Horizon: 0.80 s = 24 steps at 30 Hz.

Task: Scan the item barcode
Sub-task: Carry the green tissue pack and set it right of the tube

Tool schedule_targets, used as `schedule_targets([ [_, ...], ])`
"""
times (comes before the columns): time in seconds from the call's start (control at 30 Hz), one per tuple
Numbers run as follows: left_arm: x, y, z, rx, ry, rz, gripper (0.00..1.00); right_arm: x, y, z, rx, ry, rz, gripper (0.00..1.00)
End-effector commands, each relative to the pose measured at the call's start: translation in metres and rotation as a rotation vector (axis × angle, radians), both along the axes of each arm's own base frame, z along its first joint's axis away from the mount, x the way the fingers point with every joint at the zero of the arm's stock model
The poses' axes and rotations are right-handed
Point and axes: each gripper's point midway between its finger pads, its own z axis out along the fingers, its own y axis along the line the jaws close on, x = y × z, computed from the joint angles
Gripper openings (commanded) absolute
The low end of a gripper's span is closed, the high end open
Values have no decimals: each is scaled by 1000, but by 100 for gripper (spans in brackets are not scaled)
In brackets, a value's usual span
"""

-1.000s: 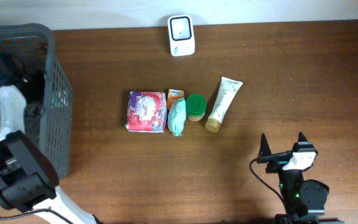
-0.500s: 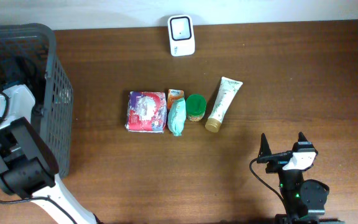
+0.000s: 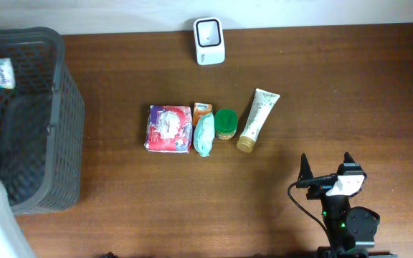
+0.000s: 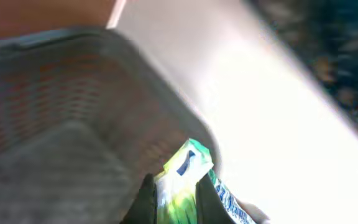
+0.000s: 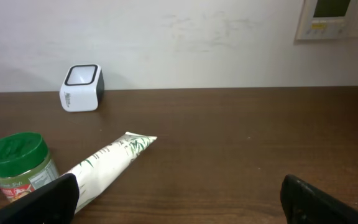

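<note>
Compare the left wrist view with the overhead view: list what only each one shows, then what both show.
Only the left wrist view: the left gripper, shut on the green-and-white packet.

Only the overhead view: the scanner at the far edge of the table, the row made up of a red-and-purple pack, teal pack, green-lidded jar and tube, and the open right gripper.

Both: the grey basket and the packet, seen over the basket.

Shop-style checkout bench: barcode scanner (image 3: 209, 41), mesh basket (image 3: 67, 129), packaged goods (image 3: 169, 128) on wooden table (image 3: 350, 86)
</note>
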Motion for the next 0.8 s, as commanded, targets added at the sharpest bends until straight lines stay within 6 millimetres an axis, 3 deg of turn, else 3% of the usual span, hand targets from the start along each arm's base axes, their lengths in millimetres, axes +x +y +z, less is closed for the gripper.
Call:
schedule_targets([
  [0.0,-4,-95,37,-36,-127,-377,0,0,0,-3,11,4,-5,99],
  [0.07,-2,-154,42,-53,-144,-573,0,0,0,-3,11,4,-5,99],
  [0.17,9,-239,21,49,-85,-872,0,0,0,-3,11,4,-5,99],
  [0.27,23,-330,-43,60,82,-1102,0,0,0,-3,11,4,-5,99],
  [0.3,34,-374,-85,63,186,-1177,0,0,0,-3,11,4,-5,99],
  [0.37,41,-407,-114,101,230,-1251,0,0,0,-3,11,4,-5,99],
  [0.4,47,-441,-141,155,245,-1330,0,0,0,-3,11,4,-5,99],
  [0.5,51,-483,-172,231,235,-1434,0,0,0,-3,11,4,-5,99],
  [0.6,57,-519,-220,338,262,-1488,1,0,0,-3,11,4,-5,99],
  [0.77,32,-562,-282,389,343,-1611,4,0,0,-3,11,4,-5,99],
])
